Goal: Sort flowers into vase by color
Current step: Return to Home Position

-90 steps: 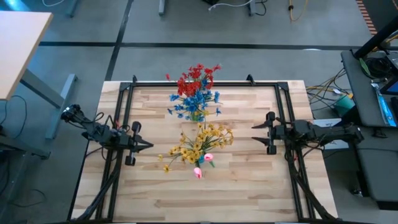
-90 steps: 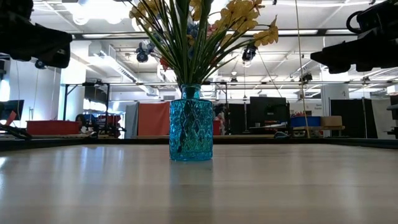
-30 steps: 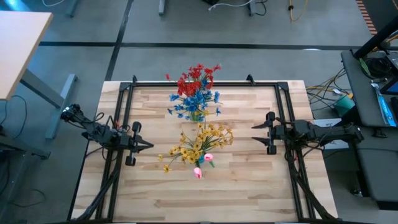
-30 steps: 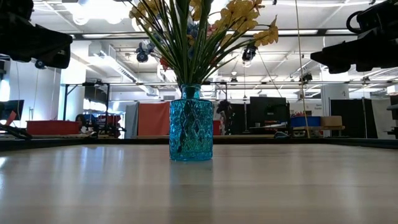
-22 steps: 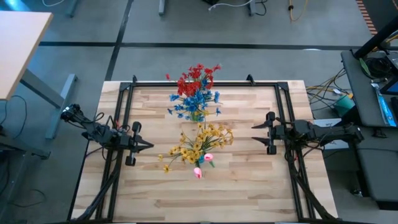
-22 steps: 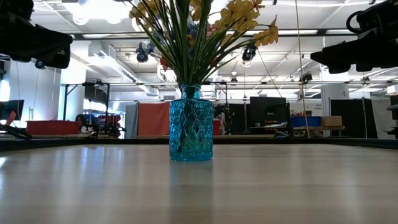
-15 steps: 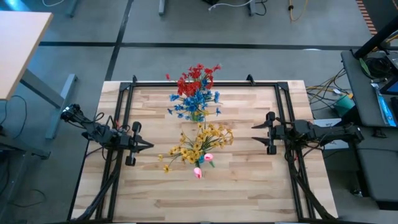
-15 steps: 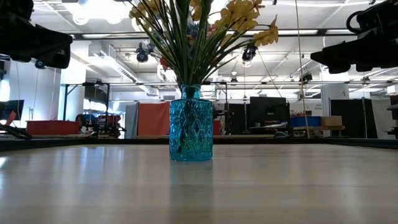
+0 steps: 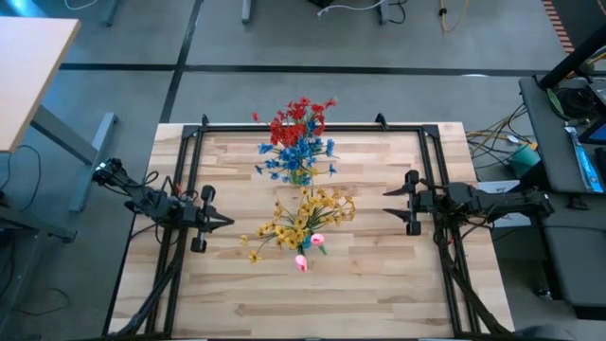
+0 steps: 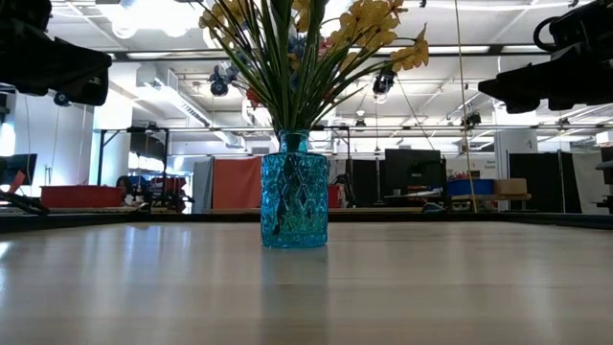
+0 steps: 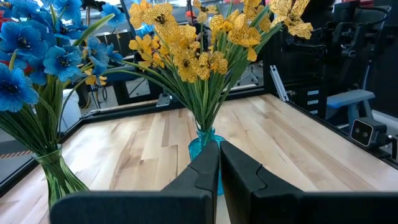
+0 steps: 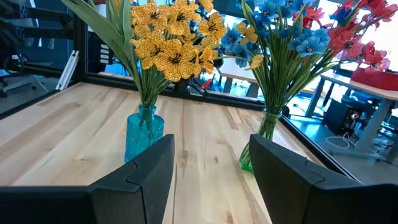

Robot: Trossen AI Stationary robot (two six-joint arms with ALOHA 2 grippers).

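Now, grippers are hovering near the desk's [image 9: 379, 284] side edges.
Left gripper [image 9: 227, 223] is pinching shut, empty; right gripper [image 9: 390, 203] is gaping, empty. Yellow flowers [image 9: 303, 220] are filling the blue vase [image 10: 294, 201] mid-desk, blue flowers [image 9: 298, 156] toward the far edge.

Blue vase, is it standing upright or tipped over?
Upright. The blue vase stands flat on its base on the table, and the yellow flowers rise from its neck.

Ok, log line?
left gripper shut, table left; right gripper open, table right; yellow flowers in blue vase; blue flowers in green vase
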